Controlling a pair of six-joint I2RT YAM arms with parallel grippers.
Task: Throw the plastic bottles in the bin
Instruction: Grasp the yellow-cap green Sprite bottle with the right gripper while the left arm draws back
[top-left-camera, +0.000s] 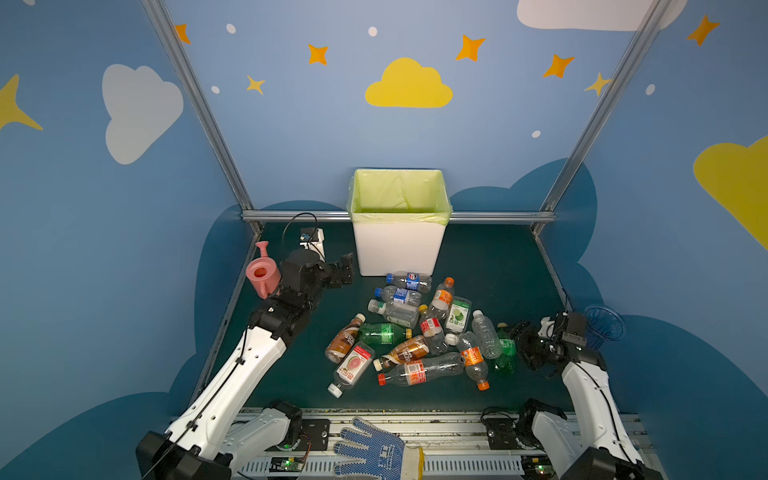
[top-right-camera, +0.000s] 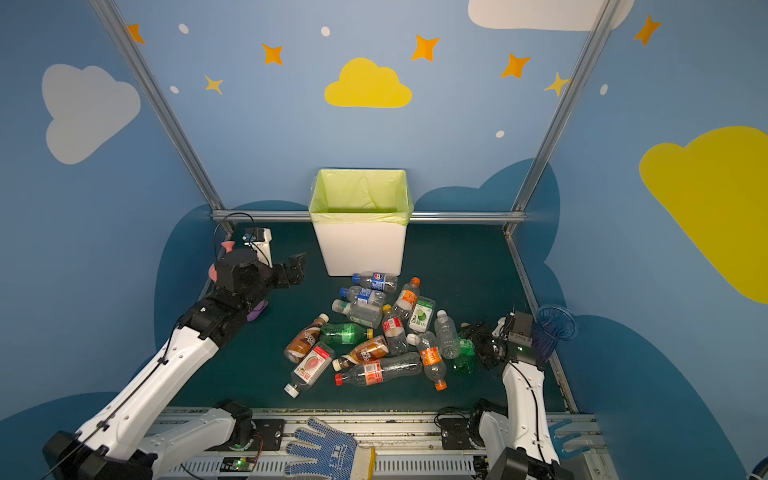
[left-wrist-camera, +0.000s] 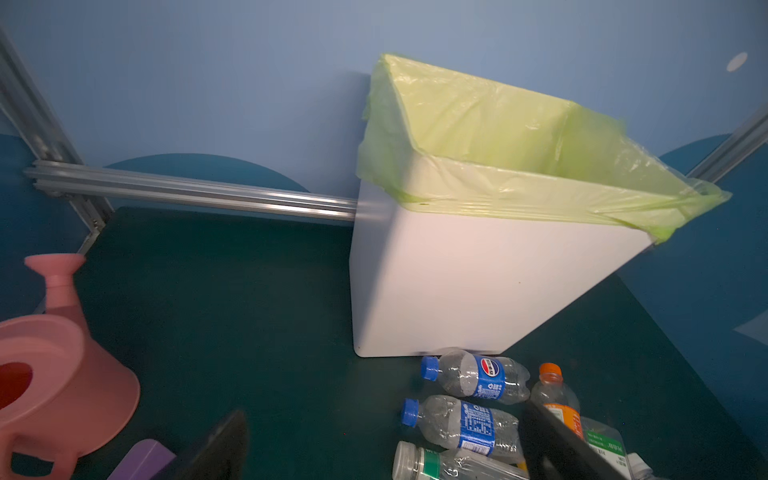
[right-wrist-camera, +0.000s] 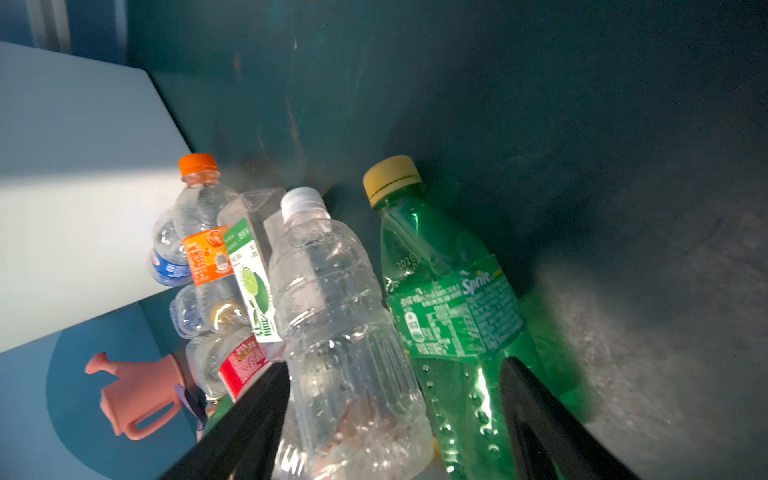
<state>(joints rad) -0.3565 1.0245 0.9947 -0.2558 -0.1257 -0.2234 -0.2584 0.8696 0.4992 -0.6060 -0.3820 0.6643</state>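
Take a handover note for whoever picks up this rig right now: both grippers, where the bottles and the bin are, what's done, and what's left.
Left gripper: open and empty, just left of the bin.
Right gripper: jaws straddle the clear white-capped bottle and the green Sprite bottle at the pile's right edge. I cannot tell whether they grip either one.
Bottles: the pile lies on the green mat in front of the bin.
Done: nothing. No bottle shows inside the bin.
Left: every visible bottle.
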